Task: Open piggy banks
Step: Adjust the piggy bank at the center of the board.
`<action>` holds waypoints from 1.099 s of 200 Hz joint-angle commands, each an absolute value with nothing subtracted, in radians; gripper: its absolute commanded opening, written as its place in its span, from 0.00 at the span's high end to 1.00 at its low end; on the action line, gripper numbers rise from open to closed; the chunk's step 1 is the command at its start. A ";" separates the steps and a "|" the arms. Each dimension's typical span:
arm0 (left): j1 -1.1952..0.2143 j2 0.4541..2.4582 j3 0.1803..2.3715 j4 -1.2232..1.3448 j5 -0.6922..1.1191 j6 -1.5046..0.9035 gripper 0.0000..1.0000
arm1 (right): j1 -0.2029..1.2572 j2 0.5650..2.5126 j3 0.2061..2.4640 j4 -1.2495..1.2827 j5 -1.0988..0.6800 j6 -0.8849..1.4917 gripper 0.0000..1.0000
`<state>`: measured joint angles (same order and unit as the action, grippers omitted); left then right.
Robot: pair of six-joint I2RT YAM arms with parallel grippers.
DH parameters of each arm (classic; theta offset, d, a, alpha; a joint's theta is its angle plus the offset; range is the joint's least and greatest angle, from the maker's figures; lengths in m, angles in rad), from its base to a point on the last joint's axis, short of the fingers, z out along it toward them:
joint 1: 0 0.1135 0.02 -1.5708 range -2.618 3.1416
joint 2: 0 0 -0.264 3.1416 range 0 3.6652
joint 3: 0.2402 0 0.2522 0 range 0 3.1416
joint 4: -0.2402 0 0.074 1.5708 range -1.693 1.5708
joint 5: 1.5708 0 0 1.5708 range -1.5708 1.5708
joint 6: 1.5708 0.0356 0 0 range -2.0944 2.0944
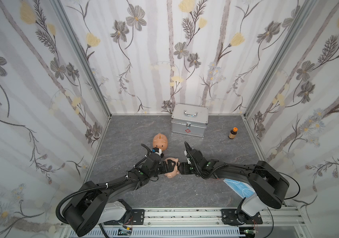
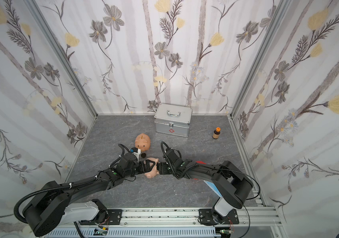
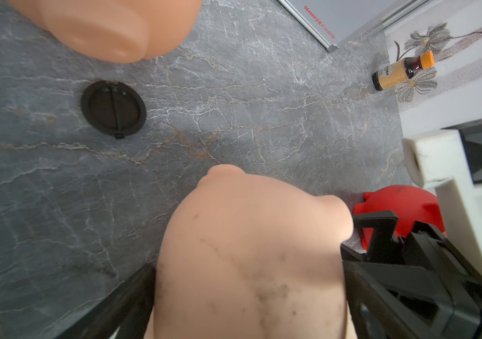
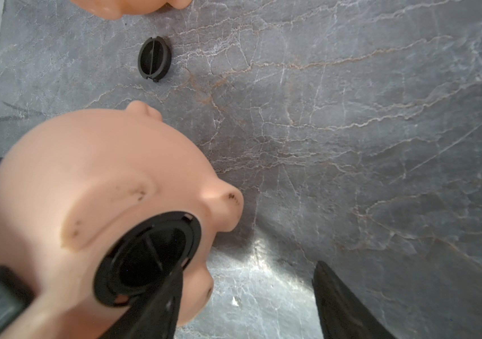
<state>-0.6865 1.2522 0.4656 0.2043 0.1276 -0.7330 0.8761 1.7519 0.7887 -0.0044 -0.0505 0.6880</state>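
Observation:
A pale peach piggy bank hangs just above the grey table at mid-front. My left gripper is shut on its body, one finger on each side. Its black round plug sits in the belly and faces my right gripper, which is open. One right finger lies against the plug's rim, and the edge of the piggy bank's body and the table show between the fingers. A second, deeper peach piggy bank stands behind, with a loose black plug on the table beside it. A red piggy bank lies under my right arm.
A silver metal case with a handle stands at the back wall. A small brown bottle with an orange cap stands at the back right. A blue face mask lies under my right arm. Patterned walls close in three sides.

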 commanded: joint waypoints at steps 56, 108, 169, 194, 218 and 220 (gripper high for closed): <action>-0.677 1.256 0.447 0.143 0.108 -0.739 0.00 | 0.876 1.712 0.772 0.051 -0.013 0.696 0.28; -0.633 1.254 0.398 0.190 0.158 -0.759 0.00 | 0.849 1.646 0.710 0.105 -0.006 0.708 0.31; -0.602 1.278 0.380 0.227 0.205 -0.763 0.00 | 0.746 1.642 0.628 0.327 -0.285 0.796 0.47; -0.597 1.282 0.379 0.234 0.212 -0.765 0.00 | 0.732 1.646 0.612 0.414 -0.379 0.837 0.52; -0.594 1.282 0.378 0.234 0.215 -0.769 0.00 | 0.726 1.666 0.599 0.497 -0.453 0.874 0.57; -0.595 1.281 0.378 0.234 0.215 -0.769 0.00 | 0.725 1.669 0.597 0.505 -0.457 0.878 0.57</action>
